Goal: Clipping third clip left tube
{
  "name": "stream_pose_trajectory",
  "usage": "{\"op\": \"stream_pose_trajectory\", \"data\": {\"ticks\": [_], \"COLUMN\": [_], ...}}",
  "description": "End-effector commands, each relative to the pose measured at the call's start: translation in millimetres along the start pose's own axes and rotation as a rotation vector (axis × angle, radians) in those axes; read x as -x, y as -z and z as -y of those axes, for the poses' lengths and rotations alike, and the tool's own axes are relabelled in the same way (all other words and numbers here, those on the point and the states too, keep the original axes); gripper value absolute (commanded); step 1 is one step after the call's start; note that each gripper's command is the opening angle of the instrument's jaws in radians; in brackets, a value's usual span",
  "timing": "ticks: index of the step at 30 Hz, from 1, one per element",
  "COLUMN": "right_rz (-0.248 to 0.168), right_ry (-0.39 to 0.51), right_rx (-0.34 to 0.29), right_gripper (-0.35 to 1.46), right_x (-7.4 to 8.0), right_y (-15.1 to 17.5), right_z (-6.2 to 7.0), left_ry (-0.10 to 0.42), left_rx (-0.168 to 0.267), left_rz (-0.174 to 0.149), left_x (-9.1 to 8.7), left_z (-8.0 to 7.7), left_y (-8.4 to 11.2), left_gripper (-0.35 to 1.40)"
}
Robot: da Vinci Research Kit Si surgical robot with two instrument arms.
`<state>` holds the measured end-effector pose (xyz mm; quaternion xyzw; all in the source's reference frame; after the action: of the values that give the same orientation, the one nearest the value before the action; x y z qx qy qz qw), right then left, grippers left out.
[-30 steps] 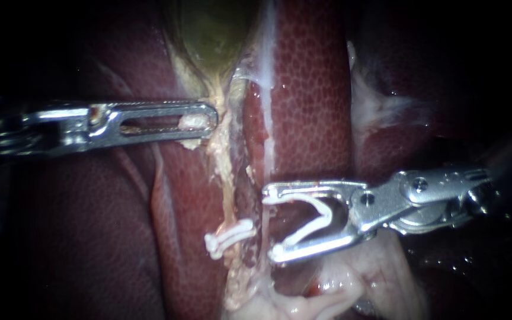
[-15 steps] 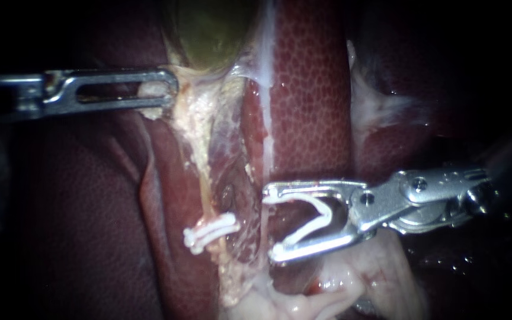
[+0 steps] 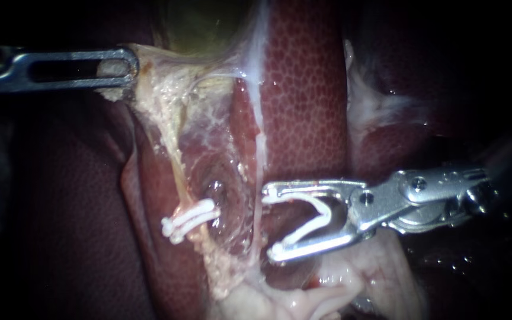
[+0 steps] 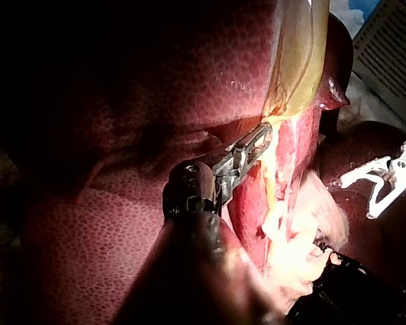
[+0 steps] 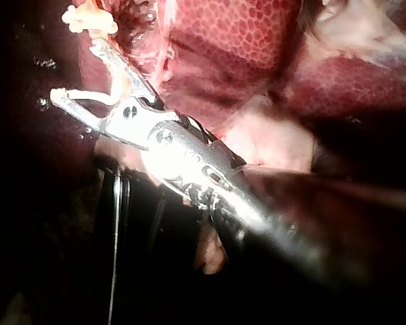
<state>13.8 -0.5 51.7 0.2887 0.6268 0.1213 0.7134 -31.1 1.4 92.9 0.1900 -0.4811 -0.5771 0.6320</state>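
Observation:
My left instrument comes in at the upper left, its slotted jaws shut on pale tissue at the gallbladder's lower end, stretching it leftward. A thin yellowish tube runs down from there and carries white clips. A thin membrane spans the gap to the right of that tube. My right instrument stands to the right of the clipped tube, jaws wide apart with an open white clip seated between them. In the left wrist view my left instrument grips below the gallbladder. The right wrist view shows my right instrument with its clip.
A mottled red liver lobe lies behind both instruments. A whitish strand runs down beside the right instrument's upper jaw tip. Pale fatty tissue lies bunched below the jaws. Dark liver fills the lower left.
My left instrument has moved left and up with the tissue in its jaws, spreading the membrane and drawing the clipped tube leftward. The right instrument has stayed put.

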Motion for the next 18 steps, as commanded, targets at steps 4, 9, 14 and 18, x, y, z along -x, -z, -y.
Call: {"op": "stream_pose_trajectory", "data": {"ticks": [4, 9, 14, 18], "right_rz": [0.0, 0.0, 0.002, 0.002], "right_ry": [0.0, 0.001, 0.006, 0.006], "right_rx": [0.0, 0.003, 0.009, 0.008], "right_gripper": [0.6, 0.6, 0.6, 0.6], "right_x": [0.0, 0.1, 1.0, 2.3], "right_y": [-0.1, -0.7, -2.4, -4.4], "right_z": [0.0, -0.1, -0.7, -1.7], "left_ry": [0.0, 0.0, 0.0, -0.001], "left_rx": [0.001, 0.001, 0.002, 0.003], "left_rz": [0.001, 0.001, 0.002, 0.002], "left_x": [-0.1, -0.1, -0.2, -0.3], "left_z": [0.0, 0.0, 0.2, 0.2], "left_y": [0.0, 0.0, 0.1, 0.0], "left_gripper": [-0.16, -0.16, -0.16, -0.16]}}
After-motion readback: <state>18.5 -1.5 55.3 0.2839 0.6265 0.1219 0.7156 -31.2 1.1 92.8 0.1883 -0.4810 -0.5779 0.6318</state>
